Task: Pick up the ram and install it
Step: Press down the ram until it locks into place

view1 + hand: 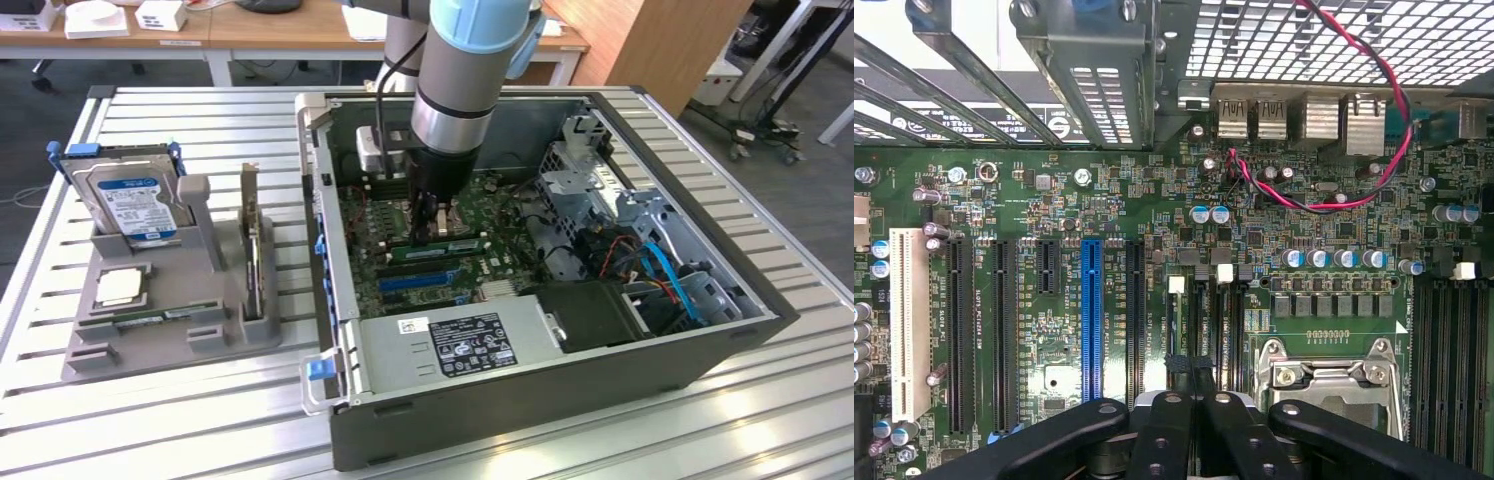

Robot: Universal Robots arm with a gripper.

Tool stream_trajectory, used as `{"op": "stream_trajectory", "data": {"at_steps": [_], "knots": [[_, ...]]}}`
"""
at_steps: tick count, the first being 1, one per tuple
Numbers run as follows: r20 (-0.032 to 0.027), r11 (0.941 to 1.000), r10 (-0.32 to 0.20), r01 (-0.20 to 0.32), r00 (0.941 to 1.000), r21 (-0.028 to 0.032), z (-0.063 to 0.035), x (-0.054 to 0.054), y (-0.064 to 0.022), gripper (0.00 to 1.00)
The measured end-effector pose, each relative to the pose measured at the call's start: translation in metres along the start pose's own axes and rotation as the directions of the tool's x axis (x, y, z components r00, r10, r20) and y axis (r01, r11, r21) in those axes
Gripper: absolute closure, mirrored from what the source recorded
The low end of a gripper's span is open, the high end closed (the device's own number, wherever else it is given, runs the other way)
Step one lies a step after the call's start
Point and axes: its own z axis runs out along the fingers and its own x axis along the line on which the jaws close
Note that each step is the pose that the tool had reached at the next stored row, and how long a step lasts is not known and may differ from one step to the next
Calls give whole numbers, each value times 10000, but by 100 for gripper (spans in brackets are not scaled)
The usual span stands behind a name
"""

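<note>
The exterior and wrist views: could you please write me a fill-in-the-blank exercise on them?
The gripper hangs inside the open ___ of the computer.
The hard drive stands in the gray holder, on the exterior view's ___ of it.
Among black slots on the motherboard, one long slot is ___.
Missing: case; left; blue.

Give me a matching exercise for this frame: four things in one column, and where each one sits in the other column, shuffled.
Things:
1. hard drive
2. gripper
3. blue cable
4. labelled metal box

Places:
A. down inside the open computer case, over the green board
B. standing in the grey holder on the table, outside the case
C. lying along the case's near wall, label facing up
D. inside the case, toward the exterior view's right

Pairs: 1-B, 2-A, 3-D, 4-C
</note>
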Motion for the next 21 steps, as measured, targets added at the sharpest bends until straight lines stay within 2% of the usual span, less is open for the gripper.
{"op": "stream_trajectory", "data": {"at_steps": [21], "knots": [[0, 10000, 1, -1, 10000, 0, 4, 0, 0, 90]]}}
